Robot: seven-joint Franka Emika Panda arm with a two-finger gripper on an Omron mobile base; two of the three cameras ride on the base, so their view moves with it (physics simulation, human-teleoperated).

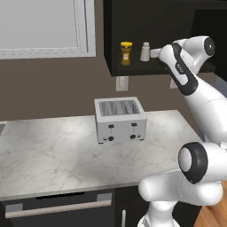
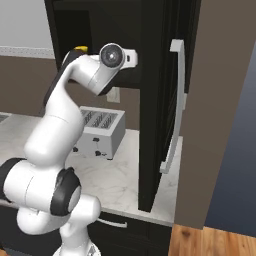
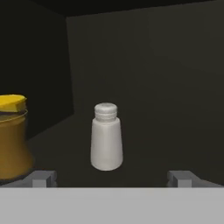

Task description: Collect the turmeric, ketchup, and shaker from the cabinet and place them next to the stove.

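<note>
**Open claw faced the shaker inside the wall cabinet**

From the hand's own camera the shaker (image 3: 106,137) stood upright on the dark shelf, straight ahead and between the two spread fingertips (image 3: 42,178), untouched by either. The turmeric (image 3: 13,136) sat to one side of it, near but apart, cut off by the frame edge. The gripper (image 3: 113,178) was released, its jaws wide with nothing between them but open shelf.

The left base view gave what the hand camera could not: the cabinet (image 1: 150,17) hung on the wall above the counter, with the turmeric (image 1: 126,52) and shaker (image 1: 145,51) side by side at the shelf's front edge, and the hand close beside the shaker. The fingers themselves were too hidden there to judge.

From the right base view the arm blocked most of the shelf; a sliver of the turmeric's yellow cap (image 2: 81,49) peeked over the arm. That side showed a tall dark unit with a long silver handle (image 2: 172,107) close to the arm's right.

The arm rose from the base, bent at the elbow, and reached up and forward, wrist level with the shelf.

Below, a silver toaster (image 1: 120,119) stood on the marble counter (image 1: 48,150).
</note>
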